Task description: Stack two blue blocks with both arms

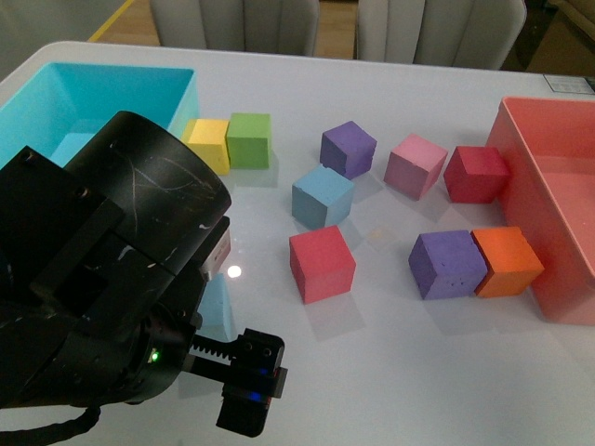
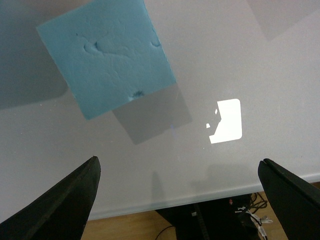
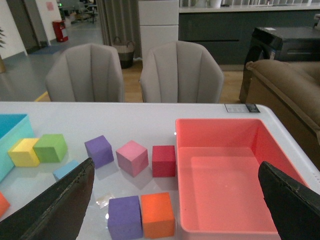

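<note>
Foam is what you are handling: both blue cubes look light, soft and faintly pitted, so they should grip well, but I judge they would dent or twist under a hard squeeze. One blue block [image 1: 323,195] sits just right of centre in the front view, apart from the purple block [image 1: 348,149] above it and the red block [image 1: 322,264] below it. The second block [image 2: 106,57] is mostly hidden behind the left arm [image 1: 102,269] at lower left, with only a pale edge showing. Your left gripper [image 2: 179,162] hovers over the table with its fingers wide apart and empty; that block lies ahead of them, not between them, and is turned at an angle to them. Your right gripper [image 3: 175,165] is also spread wide, empty and high above the table. Take each cube by two opposite flat sides at about mid-height, square the wrist first, and close gently.
</note>
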